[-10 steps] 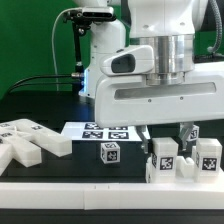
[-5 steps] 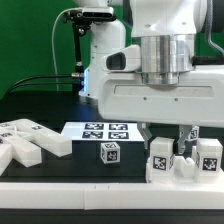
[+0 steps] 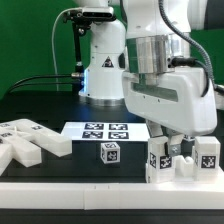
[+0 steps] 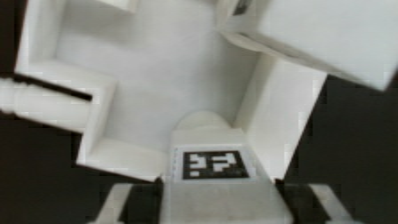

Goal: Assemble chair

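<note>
**Arm down on the half-built chair, a part in its jaws**

The chair [image 3: 161, 158] stands partly built in the lower right of the exterior view: a cluster of chunky white tagged blocks on the black table [image 3: 50, 105], just behind the long white rail [image 3: 80, 190] along the front edge. The arm leans over it, and the gripper [image 3: 183, 148] is right down among those blocks.

From the wrist view the fingers [image 4: 143, 208] sit on either side of a narrow white piece bearing a square tag [image 4: 214, 163], with the chair's wider slabs beyond it. The jaws look clamped on that piece at a middling width. I can't make out the contact line itself.

My read is that a fitting step is in hand: a post or leg is being seated or turned into the body, not fetched. The next move calls for keeping that piece square to its socket and holding the body from sliding against the rail. After that comes a clean release before reaching elsewhere.

More work clearly waits. A heap of loose parts [image 3: 25, 140] lies at the lower left, well apart from the chair. The marker board [image 3: 100, 128] and a lone tagged cube [image 3: 109, 151] sit in the middle, between the two.

As for containers, there are none to see: no tray, bin or box. Everything lies straight on the table.
</note>
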Controlling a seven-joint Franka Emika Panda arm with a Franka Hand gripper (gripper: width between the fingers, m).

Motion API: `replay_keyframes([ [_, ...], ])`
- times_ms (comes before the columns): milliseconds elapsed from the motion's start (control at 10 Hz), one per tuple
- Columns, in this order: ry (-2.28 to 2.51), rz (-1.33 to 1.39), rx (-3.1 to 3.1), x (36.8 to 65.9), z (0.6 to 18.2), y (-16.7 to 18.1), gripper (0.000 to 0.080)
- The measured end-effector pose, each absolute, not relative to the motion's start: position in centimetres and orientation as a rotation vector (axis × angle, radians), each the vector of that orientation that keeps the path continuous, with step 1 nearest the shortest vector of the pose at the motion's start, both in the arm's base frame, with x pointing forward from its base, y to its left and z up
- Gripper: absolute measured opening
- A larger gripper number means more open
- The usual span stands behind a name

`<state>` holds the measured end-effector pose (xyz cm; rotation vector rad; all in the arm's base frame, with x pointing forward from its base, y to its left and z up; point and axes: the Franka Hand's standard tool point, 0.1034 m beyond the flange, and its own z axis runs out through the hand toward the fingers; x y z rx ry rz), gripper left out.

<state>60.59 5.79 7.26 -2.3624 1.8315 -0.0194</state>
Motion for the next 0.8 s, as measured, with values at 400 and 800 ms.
replay_keyframes([
  [400, 2.325, 0.109, -1.823, 60.54, 7.12, 5.67, 0.0287],
  [800, 2.415, 0.114, -1.725, 60.22, 7.02, 5.46, 0.0365],
])
